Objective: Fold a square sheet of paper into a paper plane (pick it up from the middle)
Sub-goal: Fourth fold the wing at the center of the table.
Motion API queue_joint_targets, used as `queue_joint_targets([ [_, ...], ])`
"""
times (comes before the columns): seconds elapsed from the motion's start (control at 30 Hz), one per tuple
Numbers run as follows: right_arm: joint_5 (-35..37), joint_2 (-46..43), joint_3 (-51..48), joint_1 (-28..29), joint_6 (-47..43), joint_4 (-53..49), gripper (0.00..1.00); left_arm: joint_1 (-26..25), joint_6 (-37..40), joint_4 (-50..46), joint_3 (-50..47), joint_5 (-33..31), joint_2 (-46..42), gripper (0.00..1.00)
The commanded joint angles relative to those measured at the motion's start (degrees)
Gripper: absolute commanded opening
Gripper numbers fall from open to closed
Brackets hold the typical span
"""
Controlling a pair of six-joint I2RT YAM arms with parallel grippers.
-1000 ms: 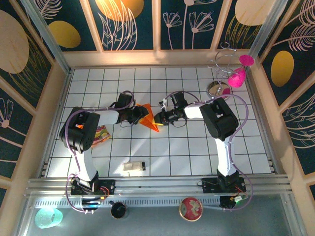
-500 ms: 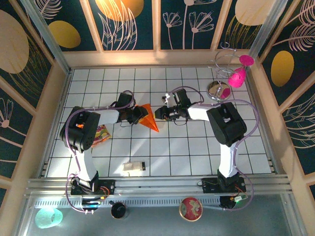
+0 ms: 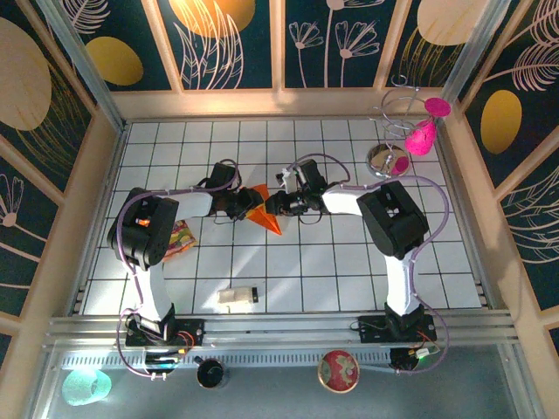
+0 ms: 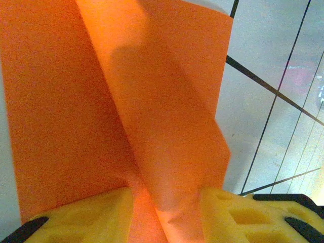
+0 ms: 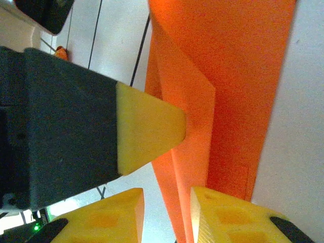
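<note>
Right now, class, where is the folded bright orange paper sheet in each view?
Top external: the folded bright orange paper sheet lies left of centre, between the arms' tips.
Left wrist: the sheet covers left and centre.
Right wrist: the sheet runs from top right to bottom centre.
Shared landmark: the white tiled tabletop with dark grout lines.

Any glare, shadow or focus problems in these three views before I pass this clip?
Top external: sharp overall, with a bright hotspot on the back wall and pale light streaks across the tiled table. Left wrist: the orange paper sits very close and soft, with a grey shadow over its upper fold. Right wrist: the paper's top is oversaturated, and the foreground is blurred.
</note>
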Motion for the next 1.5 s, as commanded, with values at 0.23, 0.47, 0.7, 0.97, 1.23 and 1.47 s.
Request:
queue_joint_targets([
  [0.23,3.94,-2.02,-0.94,0.32,-2.17,0.23,0.28,0.22,1.41,-6.22,-0.93,-4.89,3.93,0.41],
  [0.47,5.03,-6.50,-4.80,0.25,-1.05,3.30,0.29,0.22,1.51,-6.40,-0.95,-4.91,4.41,0.41],
  [0.7,7.05,-4.96,-4.18,0.37,-0.47,1.78,0.29,0.25,1.56,-6.24,-1.07,-4.89,4.29,0.41],
  [0.97,5.61,-3.45,-3.19,0.76,-1.46,0.94,0.29,0.24,1.05,-5.96,-1.00,-4.72,4.41,0.40],
  [1.23,3.83,-1.00,-1.20,1.67,-2.78,0.36,0.25,0.24,0.91,-5.78,-1.11,-4.38,4.24,0.40],
  [1.47,2.59,0.40,-0.06,1.68,-3.48,0.56,0.19,0.24,0.77,-5.61,-1.24,-4.27,3.79,0.40],
])
